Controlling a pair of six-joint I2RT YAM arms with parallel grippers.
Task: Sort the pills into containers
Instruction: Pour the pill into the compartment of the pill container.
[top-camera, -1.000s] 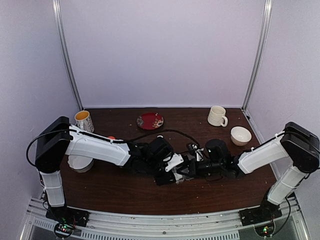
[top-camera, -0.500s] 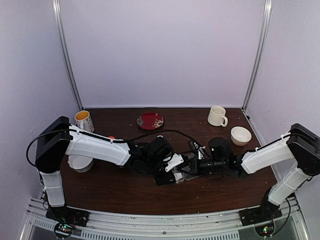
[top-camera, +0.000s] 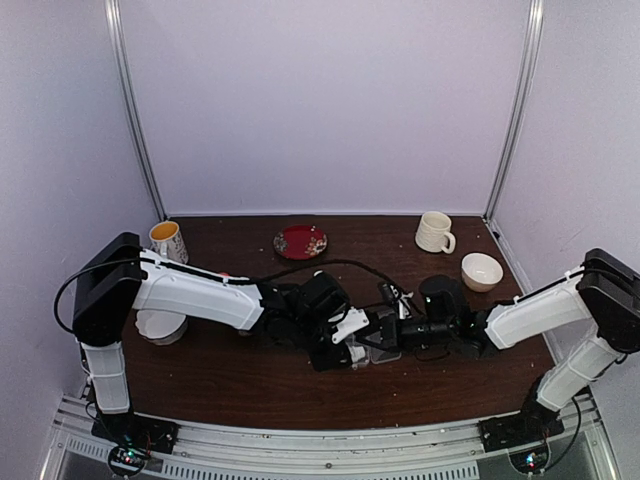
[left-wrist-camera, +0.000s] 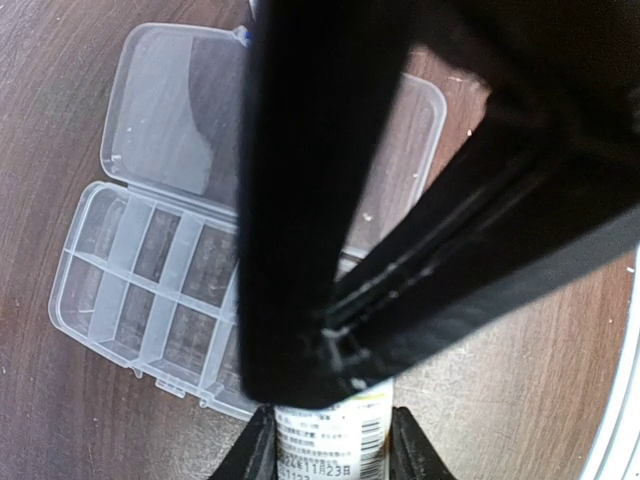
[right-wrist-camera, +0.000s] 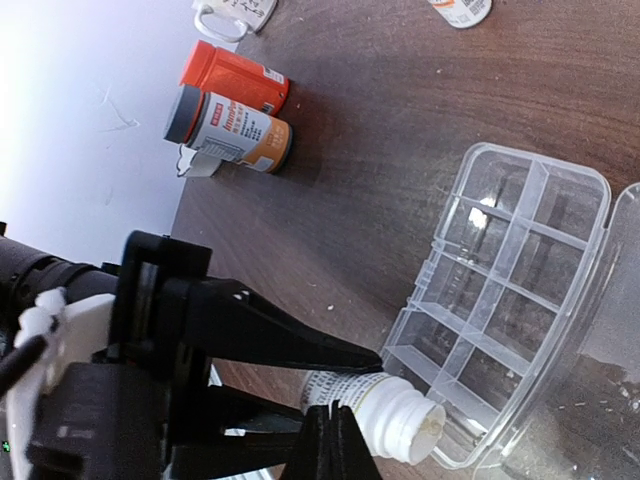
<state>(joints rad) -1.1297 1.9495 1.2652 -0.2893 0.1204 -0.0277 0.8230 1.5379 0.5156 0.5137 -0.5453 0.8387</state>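
From above, the two arms reach inward over the dark brown bench (top-camera: 250, 385) and meet near its middle, the left gripper (top-camera: 345, 345) and the right gripper (top-camera: 393, 326) close together. Along the back of the bench stand a yellow-lined mug (top-camera: 168, 241), a red plate (top-camera: 300, 241) and a cream mug (top-camera: 434, 232). A white bowl (top-camera: 481, 271) sits toward the right, and another pale bowl (top-camera: 160, 326) shows under the left arm. In the left wrist view, the left jaws are clamped on a small white labelled bottle (left-wrist-camera: 330, 440), one finger on each side of it. Past the bottle the clear organizer box (left-wrist-camera: 140, 290) lies flat on the bench, its hinged lid (left-wrist-camera: 170, 110) folded open and flat beyond it. The black bulk of the right gripper crosses in front and hides the right part of the cells. In the right wrist view, the right jaws are pressed together with nothing between them, their tip just beside the bottle's neck. The bottle is tipped over with its open mouth at the near corner of the organizer box. Whether it touches the rim I cannot tell. A pale tan speck shows in the mouth, and I cannot tell if it is one of the pills. In the visible cells I can make out no pills. Farther off stand an orange bottle (right-wrist-camera: 235, 75) and a grey-capped bottle (right-wrist-camera: 228, 127), side by side on the bench.
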